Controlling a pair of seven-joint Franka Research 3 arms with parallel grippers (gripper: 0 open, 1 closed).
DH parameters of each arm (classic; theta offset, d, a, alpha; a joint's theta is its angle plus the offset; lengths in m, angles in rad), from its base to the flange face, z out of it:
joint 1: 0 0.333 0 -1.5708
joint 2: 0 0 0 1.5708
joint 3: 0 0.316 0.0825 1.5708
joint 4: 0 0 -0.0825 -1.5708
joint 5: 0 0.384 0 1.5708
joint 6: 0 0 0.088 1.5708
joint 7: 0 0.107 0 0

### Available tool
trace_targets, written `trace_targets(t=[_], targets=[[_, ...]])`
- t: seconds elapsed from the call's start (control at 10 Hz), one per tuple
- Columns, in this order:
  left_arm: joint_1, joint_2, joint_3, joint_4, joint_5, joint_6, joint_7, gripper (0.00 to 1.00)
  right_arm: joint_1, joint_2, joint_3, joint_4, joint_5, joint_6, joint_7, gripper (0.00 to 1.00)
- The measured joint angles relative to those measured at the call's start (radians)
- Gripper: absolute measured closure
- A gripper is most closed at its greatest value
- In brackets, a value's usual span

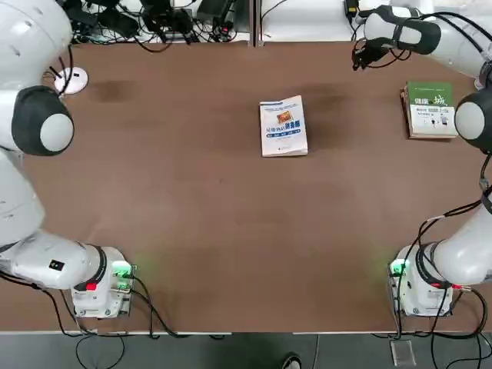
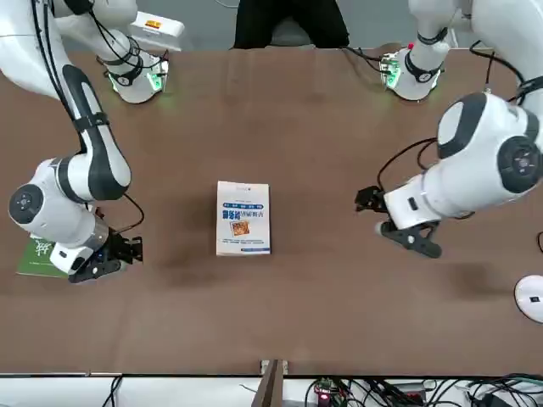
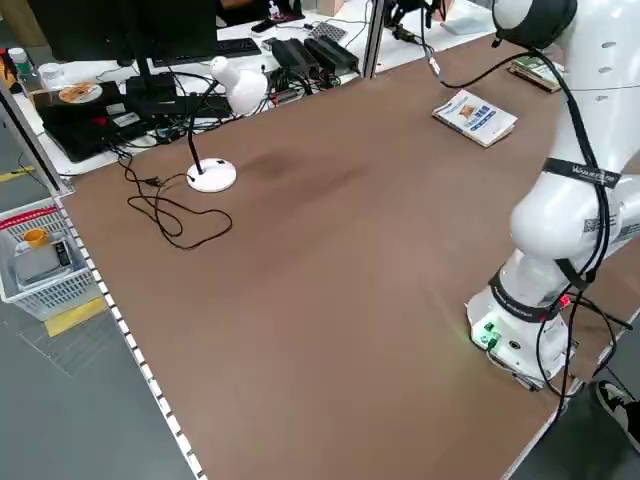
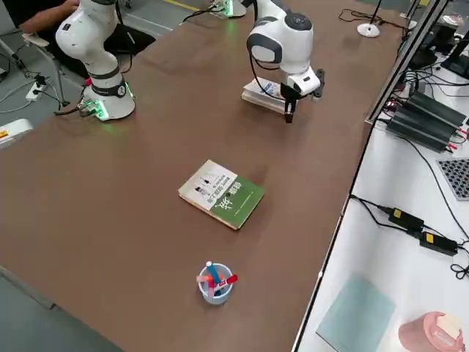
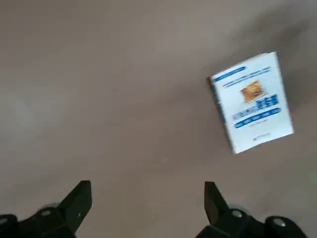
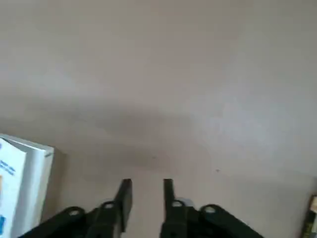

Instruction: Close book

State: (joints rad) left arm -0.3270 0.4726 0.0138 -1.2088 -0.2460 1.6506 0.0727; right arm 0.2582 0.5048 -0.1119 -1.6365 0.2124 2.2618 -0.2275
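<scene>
The book lies shut and flat in the far middle of the table, white cover up with blue lettering and a small orange picture; it also shows as the book and the book. My right gripper hovers beyond it to the right, apart from it. Its fingers stand a narrow gap apart with nothing between them, and the book's edge shows off to one side. My left gripper hangs high over the table, wide open and empty, and shows as the left gripper.
A green-and-white book lies near the table's right edge. A white desk lamp stands at the far left. A cup of pens sits at the right. Cables and power bricks line the far edge.
</scene>
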Motion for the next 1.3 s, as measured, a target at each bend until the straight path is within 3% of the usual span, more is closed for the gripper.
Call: trace_targets(t=[0.3,0.5,0.7,0.8,1.3], targets=[[0.005,-0.033,0.019,-0.004,0.126,-0.019,0.003,0.0,-0.021,0.0,-0.001,0.009,-0.016,0.0,-0.049,0.29],[0.007,-0.05,0.021,-0.007,0.178,-0.021,0.003,0.0,-0.029,0.0,-0.001,0.014,-0.017,0.0,-0.064,0.26],[0.011,-0.07,0.029,-0.014,0.19,-0.026,0.003,0.0,-0.039,0.0,-0.002,0.024,-0.021,0.0,-0.07,0.12],[0.012,-0.085,0.038,-0.024,0.191,-0.028,0.003,0.0,-0.044,0.0,-0.002,0.029,-0.023,0.0,-0.073,0.01],[0.039,-0.194,0.05,-0.122,0.191,-0.047,0.001,0.0,-0.082,0.0,-0.003,0.069,-0.04,-0.028,-0.076,0.0]])
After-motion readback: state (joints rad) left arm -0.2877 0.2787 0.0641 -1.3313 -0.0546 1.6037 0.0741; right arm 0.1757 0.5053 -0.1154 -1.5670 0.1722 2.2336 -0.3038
